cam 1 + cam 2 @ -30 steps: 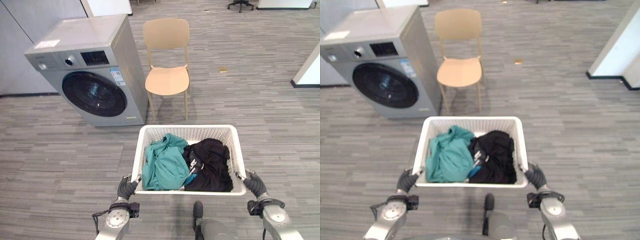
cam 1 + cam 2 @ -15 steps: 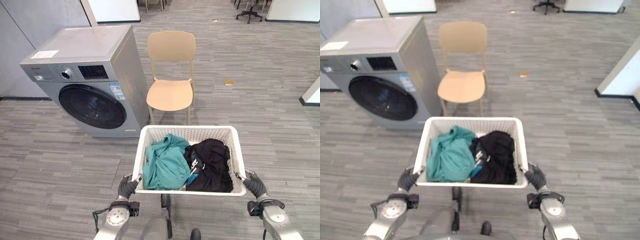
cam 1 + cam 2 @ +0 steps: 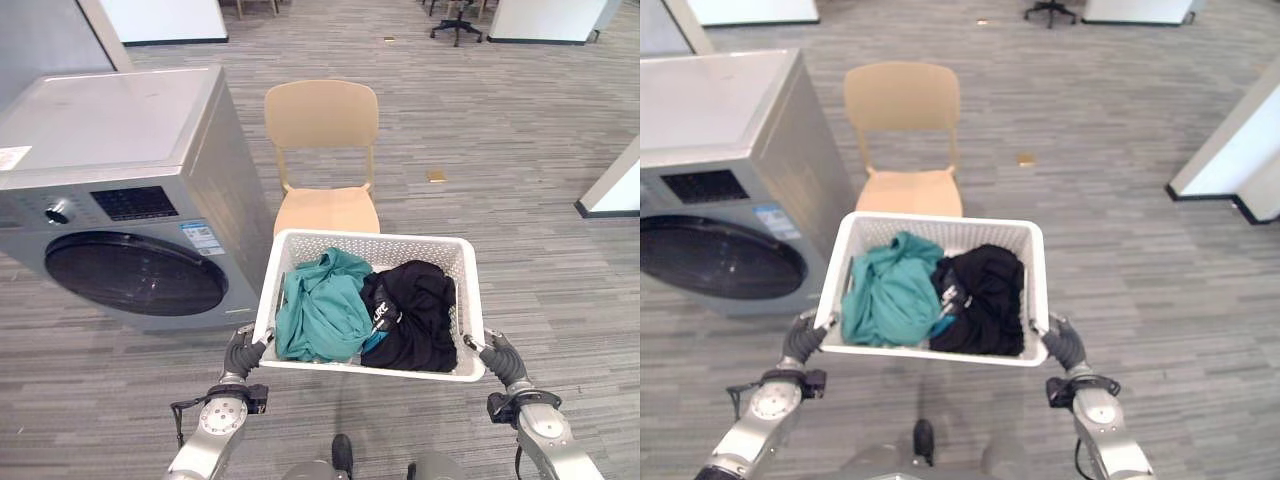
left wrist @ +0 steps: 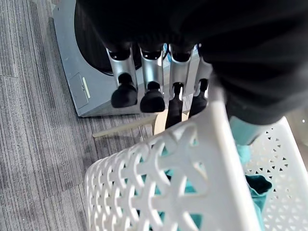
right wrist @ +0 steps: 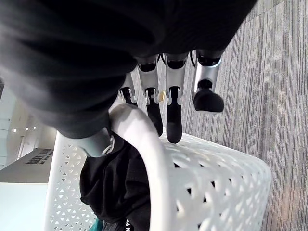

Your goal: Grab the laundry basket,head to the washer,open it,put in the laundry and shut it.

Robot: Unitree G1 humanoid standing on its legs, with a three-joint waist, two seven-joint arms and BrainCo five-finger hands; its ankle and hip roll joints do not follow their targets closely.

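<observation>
I hold a white laundry basket (image 3: pixel 370 242) off the floor in front of me. A teal garment (image 3: pixel 322 305) lies in its left half and a black garment (image 3: pixel 412 312) in its right half. My left hand (image 3: pixel 240 353) is shut on the basket's left handle, its fingers (image 4: pixel 147 91) curled over the rim (image 4: pixel 192 159). At the other end, my right hand (image 3: pixel 497 360) grips the right handle (image 5: pixel 144 144) with curled fingers (image 5: pixel 173 110). The grey washer (image 3: pixel 120 200) stands to the left of the basket, with its dark round door (image 3: pixel 135 273) shut.
A tan chair (image 3: pixel 325 150) stands right behind the basket, beside the washer. A white partition with a dark base (image 3: pixel 610 185) is at the right. A small tan object (image 3: pixel 436 176) lies on the floor beyond the chair, and an office chair (image 3: pixel 455 15) stands far back.
The camera has moved forward: the washer and chair now look larger and nearer, the washer further left. Both hands keep the same hold on the basket.
</observation>
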